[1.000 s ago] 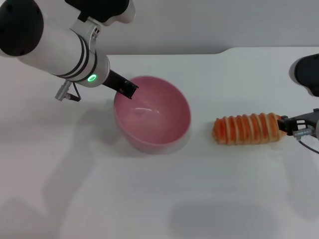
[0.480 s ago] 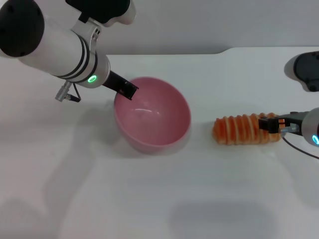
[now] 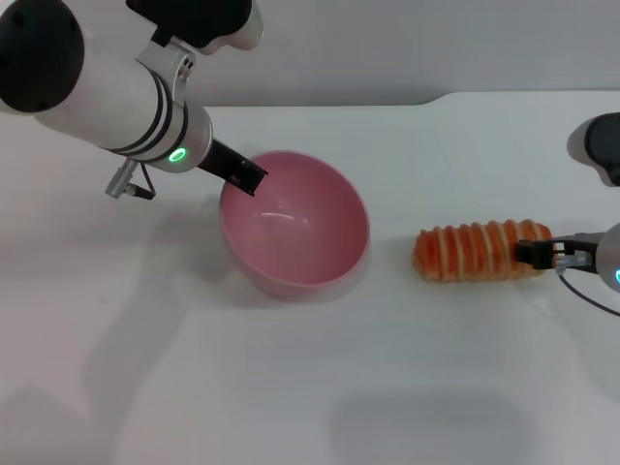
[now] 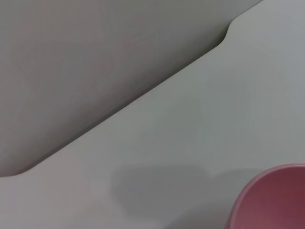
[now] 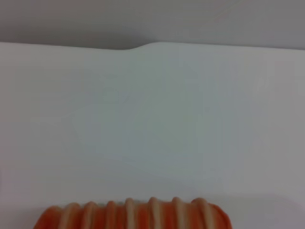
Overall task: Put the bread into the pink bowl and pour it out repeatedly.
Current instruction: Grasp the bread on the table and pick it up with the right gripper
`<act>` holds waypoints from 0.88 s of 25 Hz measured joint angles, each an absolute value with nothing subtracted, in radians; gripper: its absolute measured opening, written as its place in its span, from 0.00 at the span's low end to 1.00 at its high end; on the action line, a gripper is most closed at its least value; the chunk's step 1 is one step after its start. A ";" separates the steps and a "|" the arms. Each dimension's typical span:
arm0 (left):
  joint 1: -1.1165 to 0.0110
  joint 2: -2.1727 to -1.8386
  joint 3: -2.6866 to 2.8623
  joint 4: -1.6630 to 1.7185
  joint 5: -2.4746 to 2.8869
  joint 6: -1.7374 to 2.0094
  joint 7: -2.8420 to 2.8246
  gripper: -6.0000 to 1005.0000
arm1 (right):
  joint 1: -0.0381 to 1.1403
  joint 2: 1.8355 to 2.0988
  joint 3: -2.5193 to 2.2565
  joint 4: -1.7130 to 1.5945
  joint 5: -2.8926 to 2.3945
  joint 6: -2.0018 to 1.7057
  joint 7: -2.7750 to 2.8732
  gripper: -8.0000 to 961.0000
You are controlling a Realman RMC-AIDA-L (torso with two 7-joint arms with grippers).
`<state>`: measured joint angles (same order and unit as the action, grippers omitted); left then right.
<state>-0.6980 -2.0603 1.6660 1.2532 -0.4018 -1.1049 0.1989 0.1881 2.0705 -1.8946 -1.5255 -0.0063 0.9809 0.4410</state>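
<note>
The pink bowl [image 3: 295, 228] stands left of the table's middle, tipped a little. My left gripper [image 3: 246, 174] is shut on its far-left rim, with one black finger [image 3: 242, 172] reaching inside. A slice of the rim shows in the left wrist view [image 4: 271, 200]. The bread [image 3: 477, 251], ridged with orange and cream stripes, lies on the table to the right of the bowl, apart from it. It also shows in the right wrist view [image 5: 133, 215]. My right gripper [image 3: 539, 254] is at the bread's right end, touching or just overlapping it.
The white table [image 3: 310, 387] has a curved step in its far edge [image 3: 436, 99]. Open tabletop lies between the bowl and the bread and along the front. My left arm [image 3: 107, 87] hangs over the far-left part of the table.
My right gripper moved in over the bread's right end, then drew back a little to the right and lower. The bread stayed put. The bowl and left gripper barely moved.
</note>
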 joint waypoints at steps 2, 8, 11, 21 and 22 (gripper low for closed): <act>-0.698 -2.060 1.666 1.253 -0.402 -1.104 0.199 0.16 | 0.192 2.070 -1.894 -1.511 0.001 0.968 0.440 0.71; -0.699 -2.060 1.667 1.253 -0.402 -1.103 0.199 0.17 | 0.209 2.069 -1.886 -1.476 0.017 0.953 0.430 0.71; -0.699 -2.060 1.668 1.253 -0.402 -1.104 0.199 0.17 | 0.213 2.070 -1.881 -1.473 0.035 0.948 0.416 0.71; -0.703 -2.060 1.671 1.253 -0.402 -1.104 0.200 0.17 | 0.224 2.072 -1.874 -1.468 0.075 0.928 0.385 0.71; -0.704 -2.060 1.671 1.253 -0.402 -1.103 0.201 0.17 | 0.224 2.072 -1.874 -1.466 0.076 0.927 0.385 0.71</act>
